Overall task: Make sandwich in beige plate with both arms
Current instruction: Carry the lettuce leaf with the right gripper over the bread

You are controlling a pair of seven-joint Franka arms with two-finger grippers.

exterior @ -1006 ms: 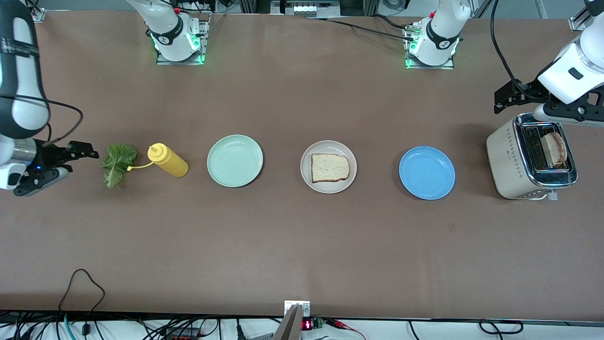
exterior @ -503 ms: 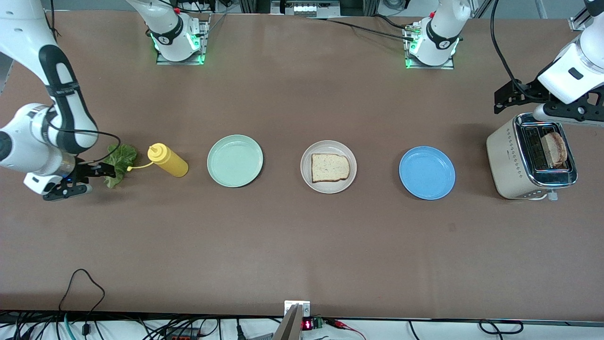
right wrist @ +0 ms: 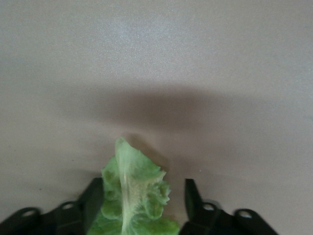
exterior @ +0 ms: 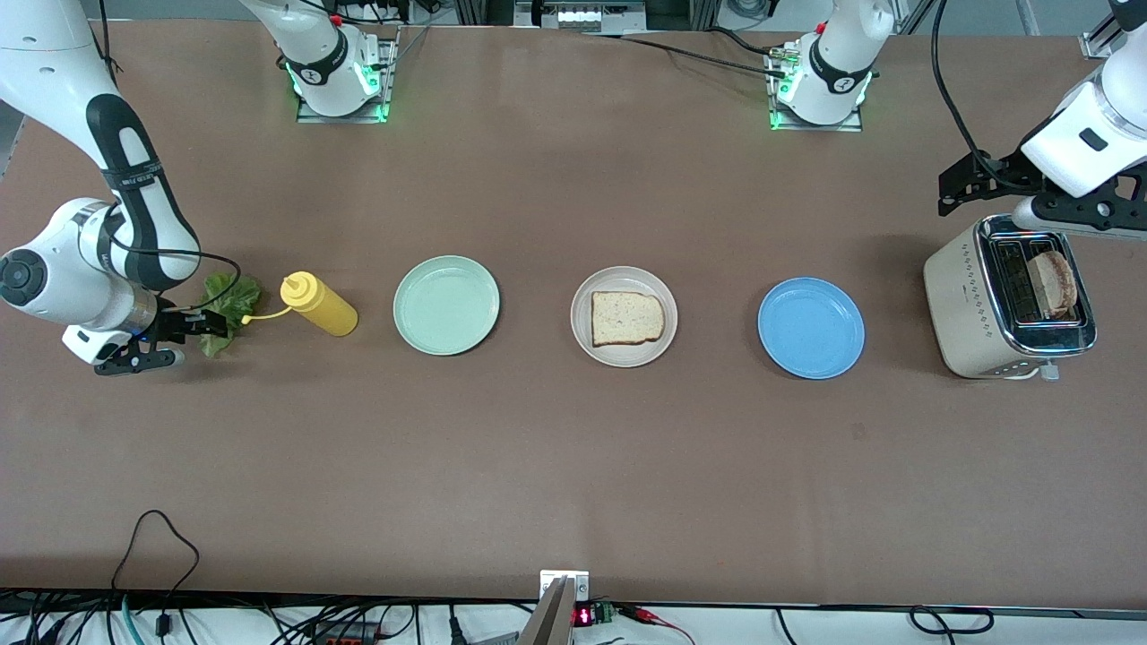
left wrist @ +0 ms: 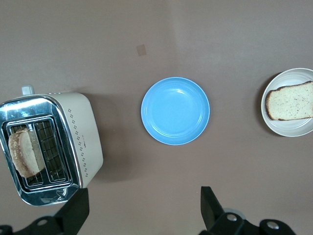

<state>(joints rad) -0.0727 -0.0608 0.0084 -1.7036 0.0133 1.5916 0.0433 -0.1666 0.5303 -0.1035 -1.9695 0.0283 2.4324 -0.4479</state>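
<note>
A bread slice (exterior: 627, 318) lies flat in the beige plate (exterior: 625, 360) at mid-table. A second slice (exterior: 1056, 282) stands in a slot of the toaster (exterior: 963, 305) at the left arm's end. My left gripper (exterior: 995, 202) hangs open over the table beside the toaster, its fingers wide apart in the left wrist view (left wrist: 143, 196). The green lettuce leaf (exterior: 228, 300) lies on the table at the right arm's end. My right gripper (exterior: 193, 340) is down at it, open; the leaf (right wrist: 132, 200) sits between its fingers, against one and clear of the other.
A yellow squeeze bottle (exterior: 321, 306) lies beside the lettuce. A mint-green plate (exterior: 446, 305) sits between the bottle and the beige plate. A blue plate (exterior: 811, 327) sits between the beige plate and the toaster.
The right arm swung in from the table's end and came down onto the lettuce, its fingers drawing closer around the leaf. The left arm has not moved.
</note>
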